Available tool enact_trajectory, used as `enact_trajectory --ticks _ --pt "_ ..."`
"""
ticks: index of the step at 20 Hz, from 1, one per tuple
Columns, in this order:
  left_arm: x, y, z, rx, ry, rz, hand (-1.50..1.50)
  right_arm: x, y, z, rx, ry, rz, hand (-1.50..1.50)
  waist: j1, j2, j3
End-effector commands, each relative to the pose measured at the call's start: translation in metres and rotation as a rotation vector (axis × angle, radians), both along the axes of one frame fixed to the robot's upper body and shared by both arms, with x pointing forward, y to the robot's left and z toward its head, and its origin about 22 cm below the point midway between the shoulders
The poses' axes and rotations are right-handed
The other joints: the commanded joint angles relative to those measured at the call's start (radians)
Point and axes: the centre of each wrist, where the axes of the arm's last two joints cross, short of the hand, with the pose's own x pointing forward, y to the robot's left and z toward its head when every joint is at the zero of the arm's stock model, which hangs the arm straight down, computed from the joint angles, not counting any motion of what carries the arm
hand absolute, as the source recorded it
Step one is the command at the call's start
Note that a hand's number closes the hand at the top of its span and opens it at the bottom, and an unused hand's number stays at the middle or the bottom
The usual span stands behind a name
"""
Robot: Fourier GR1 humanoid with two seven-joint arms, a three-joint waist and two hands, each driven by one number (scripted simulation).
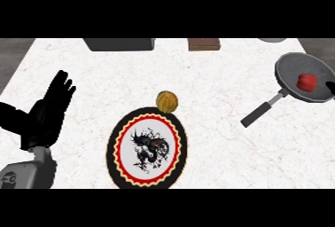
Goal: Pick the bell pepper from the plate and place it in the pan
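1. The red bell pepper [305, 81] already lies in the pan [291, 66], at two o'clock from the plate [118, 146].
2. Right hand [330, 87] barely shows beside the pepper, at the pan's three o'clock; fingers unreadable.
3. Left hand [49, 113] rests open at nine o'clock.
4. Likely next: withdrawing the right hand.

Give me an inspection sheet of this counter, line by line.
Surface: white marbled counter.
Job's things: red bell pepper lies in the grey round pan; black-rimmed dragon plate holds no pepper.
Clutter: tan round item at the plate's far rim; dark grey box and brown block at the far edge.
Hands: left hand open, resting at left; right hand only a dark tip at the right edge.
Cables: nothing seen.
Surroundings: grey floor.
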Motion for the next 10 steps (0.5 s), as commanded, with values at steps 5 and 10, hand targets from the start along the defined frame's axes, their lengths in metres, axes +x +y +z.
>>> enact_trajectory --ticks 5,10 --pt "-0.007 0.011 -0.001 0.001 0.029 0.023 0.0 -0.059 0.03 -0.038 0.021 -0.169 0.176 -1.5 -0.029 -0.01 -0.004" --pt "0.002 -0.009 0.007 -0.006 -0.002 0.01 0.0 -0.119 0.042 -0.039 -0.014 -0.175 0.161 -1.5 -0.008 0.001 -0.003"
